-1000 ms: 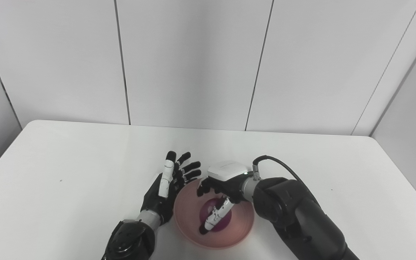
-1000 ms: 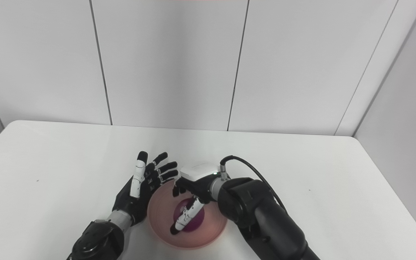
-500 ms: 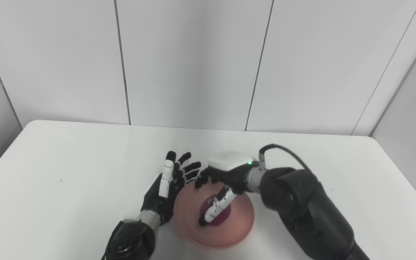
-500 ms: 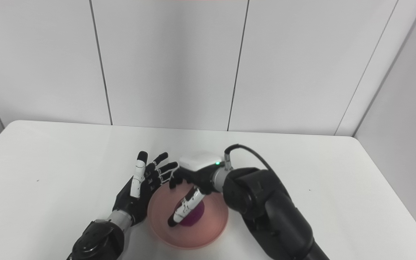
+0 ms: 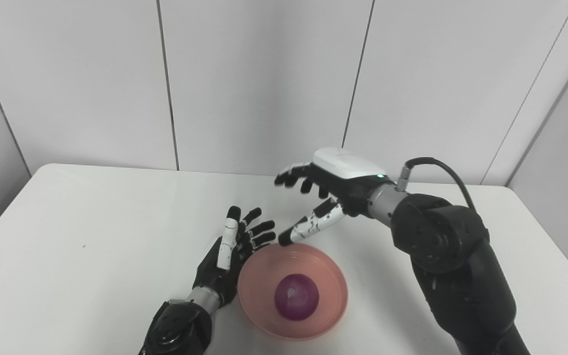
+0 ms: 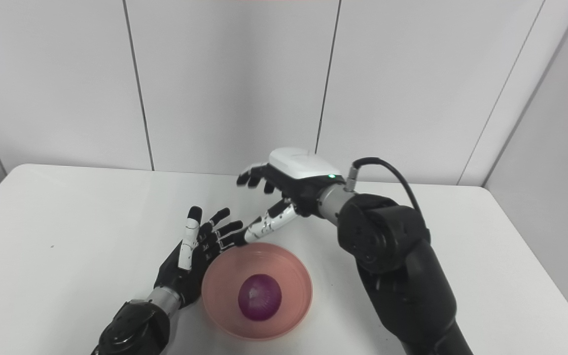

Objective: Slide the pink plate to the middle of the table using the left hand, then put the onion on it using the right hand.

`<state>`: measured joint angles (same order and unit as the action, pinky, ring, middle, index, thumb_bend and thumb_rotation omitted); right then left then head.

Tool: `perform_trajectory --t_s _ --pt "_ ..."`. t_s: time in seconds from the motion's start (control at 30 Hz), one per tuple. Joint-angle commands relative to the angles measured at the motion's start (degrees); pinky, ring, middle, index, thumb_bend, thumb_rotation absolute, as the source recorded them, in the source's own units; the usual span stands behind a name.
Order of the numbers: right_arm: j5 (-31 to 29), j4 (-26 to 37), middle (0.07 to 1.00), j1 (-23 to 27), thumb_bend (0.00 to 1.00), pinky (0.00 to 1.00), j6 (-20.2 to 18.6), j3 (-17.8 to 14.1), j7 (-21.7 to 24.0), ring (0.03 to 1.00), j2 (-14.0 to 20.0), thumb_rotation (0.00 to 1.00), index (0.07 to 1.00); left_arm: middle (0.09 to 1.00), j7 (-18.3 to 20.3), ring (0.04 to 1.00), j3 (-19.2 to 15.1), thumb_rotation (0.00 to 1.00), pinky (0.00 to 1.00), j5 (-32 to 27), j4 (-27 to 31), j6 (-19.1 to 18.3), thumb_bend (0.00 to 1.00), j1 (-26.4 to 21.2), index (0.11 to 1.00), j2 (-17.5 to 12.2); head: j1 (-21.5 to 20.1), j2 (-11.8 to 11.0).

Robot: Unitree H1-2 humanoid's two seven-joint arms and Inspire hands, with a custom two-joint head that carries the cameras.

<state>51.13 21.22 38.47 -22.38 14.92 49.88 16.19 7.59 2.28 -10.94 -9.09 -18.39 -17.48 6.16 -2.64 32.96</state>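
Note:
A purple onion point(image 5: 297, 298) lies in the middle of the pink plate point(image 5: 331, 276), which sits near the front of the white table. My left hand point(image 5: 229, 254) rests against the plate's left rim, open, fingers spread and pointing away from me. My right hand point(image 5: 318, 190) hovers above and behind the plate, open and holding nothing, fingers apart and its thumb angled down toward the plate's far rim. The same onion point(image 6: 260, 297) and plate point(image 6: 291, 276) show in the right eye view.
The white table point(image 5: 91, 231) runs to a back edge against the panelled wall. A black cable point(image 5: 437, 165) loops from the right wrist. The right forearm point(image 5: 456, 276) crosses the table's right front.
My right hand rose up and back from the plate. The onion stays on the plate. The left hand has not moved.

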Motion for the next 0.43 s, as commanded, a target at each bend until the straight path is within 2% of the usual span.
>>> perform_trajectory --t_s 0.0,0.03,0.07,0.1,0.13,0.17,0.2,0.33,0.4 --pt "-2.2 -0.8 0.824 -2.0 1.00 0.57 1.1 -1.8 -5.9 0.737 -1.2 0.72 0.850 0.832 -0.6 0.833 -0.1 1.00 0.85 0.4 -1.5 -2.8 0.86 1.4 0.904 -0.6 0.2 0.3" --pt "-3.1 -1.4 0.892 -3.4 0.98 0.65 0.5 -2.3 -7.4 0.832 -1.8 0.82 0.893 0.834 -0.6 0.833 -0.1 1.00 0.85 0.4 -1.4 -2.9 0.85 1.4 0.907 -0.6 0.2 0.3" --pt "-4.8 -2.2 0.916 -5.2 0.98 0.68 -0.1 -3.2 -9.0 0.864 -2.7 0.85 0.908 0.835 -0.6 0.834 -0.2 1.00 0.85 0.4 -1.2 -2.9 0.85 1.4 0.907 -0.6 0.0 0.3" --pt "-6.0 -2.7 0.959 -6.4 0.95 0.75 -0.5 -3.8 -10.1 0.926 -3.2 0.91 0.948 0.833 -0.6 0.831 -0.2 0.99 0.85 0.4 -1.2 -2.9 0.85 1.5 0.907 -0.7 0.0 0.3" --pt "-8.6 -3.6 0.974 -8.0 0.95 0.81 -1.4 -5.4 -11.3 0.956 -4.6 0.93 0.965 0.833 -0.6 0.830 -0.3 0.99 0.85 0.4 -1.1 -2.9 0.85 1.5 0.908 -0.7 -0.2 0.3" --pt "-10.5 -4.2 0.984 -9.1 0.94 0.85 -2.0 -6.4 -12.3 0.977 -5.6 0.94 0.977 0.833 -0.6 0.830 -0.3 0.99 0.85 0.4 -1.1 -2.9 0.85 1.5 0.909 -0.7 -0.3 0.3" --pt "-13.8 -5.3 0.994 -10.8 0.94 0.92 -3.2 -8.9 -13.5 0.993 -7.7 0.96 0.991 0.831 -0.6 0.828 -0.2 0.99 0.84 0.5 -1.0 -3.0 0.85 1.6 0.908 -0.8 -0.4 0.4" --pt "-22.0 -8.6 1.000 -14.7 0.93 0.99 -4.4 -14.6 -18.3 1.000 -12.9 0.99 1.000 0.833 -0.7 0.829 -0.2 1.00 0.84 0.6 -0.9 -3.1 0.85 1.7 0.907 -0.9 -0.5 0.4" --pt "-25.6 -10.2 1.000 -15.9 0.89 1.00 -4.5 -17.7 -20.8 1.000 -15.9 0.98 1.000 0.828 -0.7 0.823 -0.2 0.99 0.83 0.6 -1.0 -2.9 0.85 1.7 0.900 -0.8 -0.5 0.4"
